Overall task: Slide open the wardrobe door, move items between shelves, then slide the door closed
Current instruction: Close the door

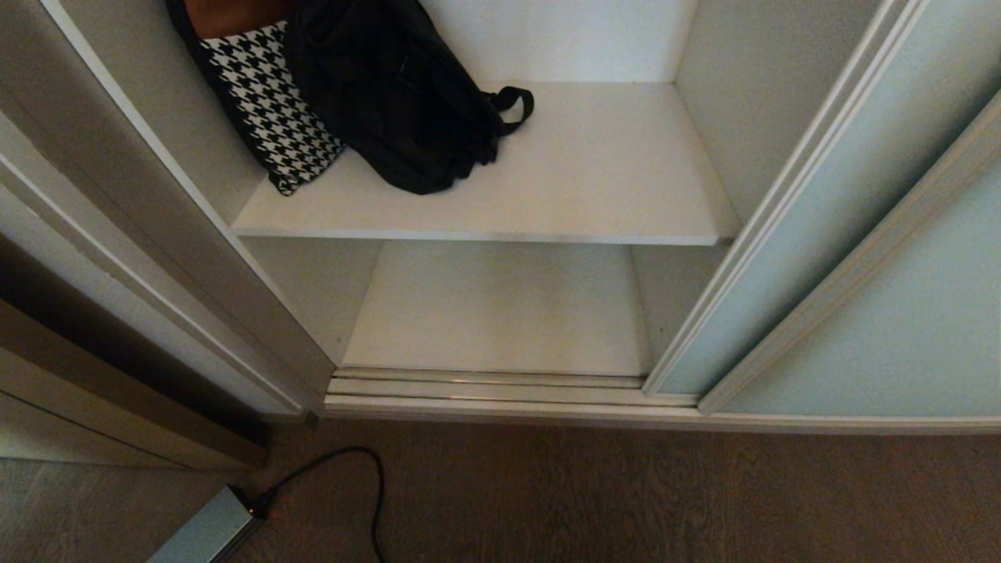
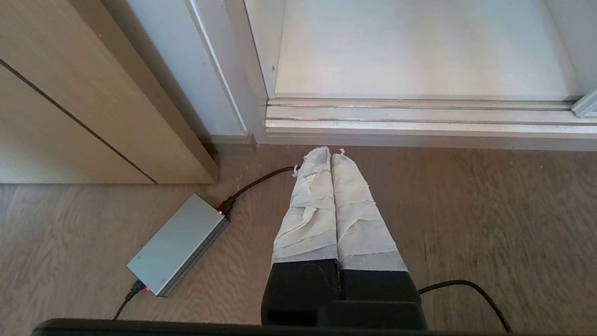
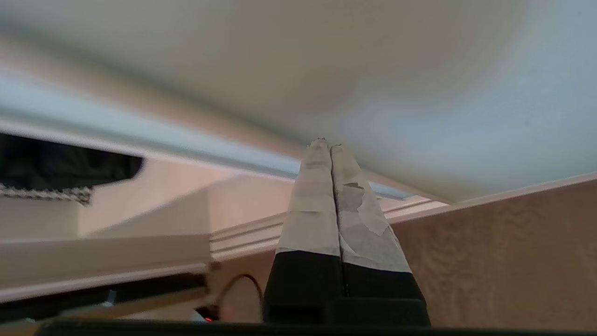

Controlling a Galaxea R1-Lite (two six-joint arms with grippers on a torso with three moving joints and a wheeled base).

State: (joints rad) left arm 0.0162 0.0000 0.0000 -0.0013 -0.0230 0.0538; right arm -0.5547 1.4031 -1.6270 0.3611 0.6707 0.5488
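Note:
The sliding wardrobe door, frosted pale blue-green glass in a cream frame, stands slid to the right and leaves the wardrobe open. A black fabric bag with a strap loop lies on the upper white shelf. The lower shelf is bare. Neither arm shows in the head view. My right gripper is shut on nothing, its taped tips close before the door glass; the black bag shows far off to one side. My left gripper is shut and empty, parked low over the floor by the track.
A black-and-white houndstooth bag leans beside the black bag at the shelf's left. The grooved metal floor track runs along the wardrobe's front. On the wooden floor lie a grey box and its black cable. A brown wooden frame stands at left.

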